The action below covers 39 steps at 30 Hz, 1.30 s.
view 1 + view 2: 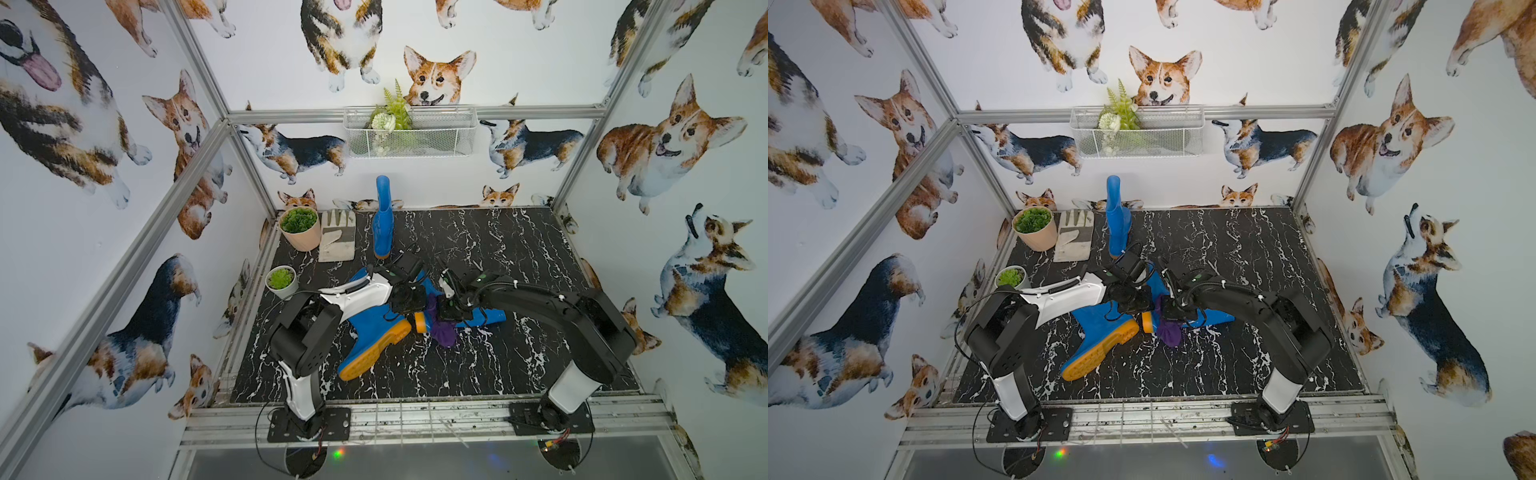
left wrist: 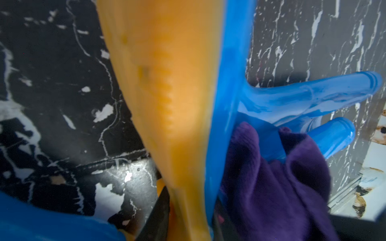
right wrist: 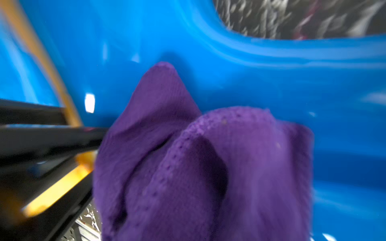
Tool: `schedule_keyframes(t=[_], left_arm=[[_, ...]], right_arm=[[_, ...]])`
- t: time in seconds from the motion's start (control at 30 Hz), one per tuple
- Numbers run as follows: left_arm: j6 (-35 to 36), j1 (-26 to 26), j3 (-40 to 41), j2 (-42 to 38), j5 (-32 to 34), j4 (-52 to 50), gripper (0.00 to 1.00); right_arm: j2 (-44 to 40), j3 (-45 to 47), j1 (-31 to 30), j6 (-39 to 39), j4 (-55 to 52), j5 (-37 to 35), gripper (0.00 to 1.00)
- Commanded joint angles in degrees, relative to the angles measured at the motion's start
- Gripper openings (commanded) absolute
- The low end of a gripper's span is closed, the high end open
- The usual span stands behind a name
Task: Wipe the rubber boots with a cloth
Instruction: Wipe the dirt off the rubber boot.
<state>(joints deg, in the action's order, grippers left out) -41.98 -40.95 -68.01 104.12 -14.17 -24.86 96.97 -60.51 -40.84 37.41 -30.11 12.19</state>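
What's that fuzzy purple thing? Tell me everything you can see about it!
That is the cloth, a soft, fuzzy, dark-purple towel with a dotted weave. It is bunched into thick folds, not spread flat. The right gripper is shut on it, its fingers hidden in the bundle, and the cloth lies against the glossy side of a blue rubber boot on its side. In both top views a loose end droops toward the black marble-look table.
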Motion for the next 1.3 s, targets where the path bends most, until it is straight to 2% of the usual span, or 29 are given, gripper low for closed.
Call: schedule_keyframes(t=[0.0, 0.03, 0.1, 0.13, 0.17, 0.23, 0.3, 0.37, 0.5, 0.6, 0.67, 0.73, 0.83, 0.93, 1.03, 1.13, 1.2, 1.27], left_arm=[[-0.22, 0.43, -0.07, 0.16, -2.59, 1.31, 0.00], [-0.17, 0.51, -0.19, 0.41, -2.74, 1.26, 0.00], [0.03, 0.48, -0.57, 0.78, -2.96, 1.30, 0.00], [0.18, 0.47, -0.89, 0.89, -3.13, 1.14, 0.00], [0.38, 0.49, -1.22, 1.12, -3.14, 0.85, 0.00], [0.87, 0.45, -1.86, 1.49, -3.01, 0.22, 0.00], [1.23, 0.50, -2.47, 1.96, -3.01, -0.10, 0.00], [1.37, 0.52, -3.12, 2.69, -3.29, -0.27, 0.00], [1.28, 0.51, -3.72, 3.47, -3.76, -0.22, 0.00], [1.35, 0.44, -4.09, 3.74, -3.69, -0.45, 0.00], [1.13, 0.51, -4.29, 3.97, -3.78, -0.49, 0.00], [1.11, 0.47, -4.45, 3.99, -3.99, -0.60, 0.00], [1.84, 0.56, -5.01, 3.95, -4.02, -1.45, 0.00], [2.53, 0.84, -5.41, 3.99, -4.24, -1.95, 0.00], [3.30, 1.00, -5.71, 4.11, -4.40, -2.41, 0.00], [3.98, 1.02, -6.04, 4.08, -4.28, -2.63, 0.00], [4.73, 0.98, -6.63, 4.09, -3.94, -3.43, 0.05], [5.30, 1.02, -7.14, 3.80, -3.08, -4.14, 0.15]], right_arm=[[-1.40, 4.73, 7.49, -2.07, -2.76, -1.13, 0.00], [-3.08, 8.33, 12.87, -2.22, -2.32, 0.33, 0.00], [-5.24, 12.40, 19.71, -2.57, -1.46, 2.37, 0.00], [-7.93, 16.46, 27.81, -3.88, -1.30, 4.45, 0.00], [-9.27, 17.94, 31.85, -4.99, -1.58, 4.98, 0.00], [-12.04, 19.49, 37.18, -6.82, -2.76, 4.84, 0.00], [-15.45, 19.55, 37.71, -6.64, -3.50, 4.33, 0.00], [-18.67, 19.39, 35.72, -4.33, -2.81, 5.56, 0.00], [-21.90, 13.07, 20.58, -1.64, -4.75, -2.29, 0.00], [-18.30, 7.55, 7.99, 0.26, -3.04, -4.74, 0.00], [-13.08, 4.30, 1.90, 0.49, -0.84, -4.22, 0.00], [-7.61, 1.93, -0.56, 0.47, -0.37, -2.87, 0.00], [-3.73, 1.91, 0.45, -0.61, -1.57, -3.15, 0.00], [-6.35, 7.37, 8.42, -0.35, -0.92, -0.48, 0.00], [-12.28, 15.11, 23.87, -0.79, -0.11, 3.70, 0.00], [-17.53, 17.27, 37.05, -5.30, -4.13, 3.77, 0.00], [-20.99, 16.67, 42.08, -7.38, -7.17, 3.16, 0.00], [-25.09, 16.24, 43.39, -7.12, -8.23, 2.08, 0.00]])
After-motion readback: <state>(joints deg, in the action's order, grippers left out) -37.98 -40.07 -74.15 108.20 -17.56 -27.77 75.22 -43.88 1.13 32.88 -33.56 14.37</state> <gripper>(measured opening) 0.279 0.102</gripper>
